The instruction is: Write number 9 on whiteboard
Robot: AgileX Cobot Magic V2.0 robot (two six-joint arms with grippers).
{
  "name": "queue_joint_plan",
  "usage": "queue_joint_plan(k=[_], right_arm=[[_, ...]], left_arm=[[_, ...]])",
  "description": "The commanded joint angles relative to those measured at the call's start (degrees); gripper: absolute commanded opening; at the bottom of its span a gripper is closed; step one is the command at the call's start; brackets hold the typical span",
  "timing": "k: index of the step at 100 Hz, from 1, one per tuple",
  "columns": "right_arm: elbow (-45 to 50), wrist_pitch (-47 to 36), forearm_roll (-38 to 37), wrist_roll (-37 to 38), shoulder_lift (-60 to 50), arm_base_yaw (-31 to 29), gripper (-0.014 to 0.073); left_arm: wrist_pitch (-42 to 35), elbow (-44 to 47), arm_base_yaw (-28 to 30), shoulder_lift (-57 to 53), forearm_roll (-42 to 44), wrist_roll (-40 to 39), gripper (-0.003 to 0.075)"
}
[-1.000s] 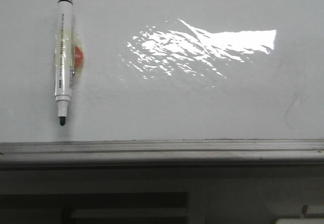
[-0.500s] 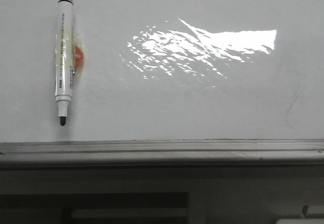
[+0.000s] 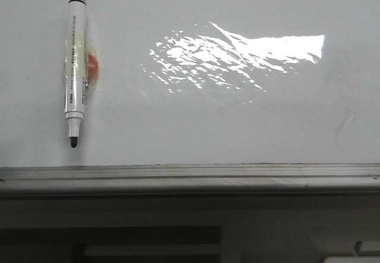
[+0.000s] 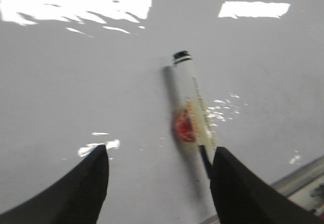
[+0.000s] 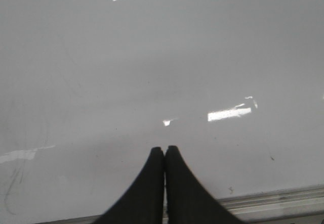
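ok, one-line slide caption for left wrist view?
Open left gripper above the uncapped marker lying on the blank whiteboard.

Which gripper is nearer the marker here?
Left. The open left gripper hovers over the marker, whose tip lies by one finger. The right gripper is shut over bare whiteboard, with no marker in its view.

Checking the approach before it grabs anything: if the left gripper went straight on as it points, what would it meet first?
Probably the marker lying on the whiteboard, slightly toward one finger; depth is unclear.
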Motion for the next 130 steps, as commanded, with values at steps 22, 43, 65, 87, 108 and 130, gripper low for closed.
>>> queue_joint_plan(k=[22, 43, 65, 87, 108, 130], right_arm=[[-2.01, -3.96, 0.11, -0.39, 1.24, 0.05, -0.0067], [-2.01, -3.96, 0.11, -0.39, 1.24, 0.05, -0.0067], [-2.01, -3.76, 0.11, -0.39, 1.24, 0.05, -0.0067], [-2.01, -3.29, 0.11, -0.39, 1.24, 0.05, -0.0067], [-2.01, -2.36, 0.11, -0.39, 1.24, 0.05, -0.0067], [-2.72, -0.11, 0.11, -0.39, 1.60, 4.54, -0.0067]], left_arm=[[-18.67, -1.54, -11.46, 15.17, -6.05, 0.03, 0.0409], [-24.67, -3.42, -15.95, 26.02, -7.15, -1.15, 0.0408], [-27.99, -6.57, -16.33, 33.43, -11.87, -1.15, 0.0408], [-27.80, -6.88, -16.33, 35.73, -17.43, -1.15, 0.0389], [-27.80, -6.88, -16.33, 35.83, -21.71, -1.15, 0.0169], [-26.91, -6.88, -16.33, 35.83, -22.26, -0.85, -0.0020]])
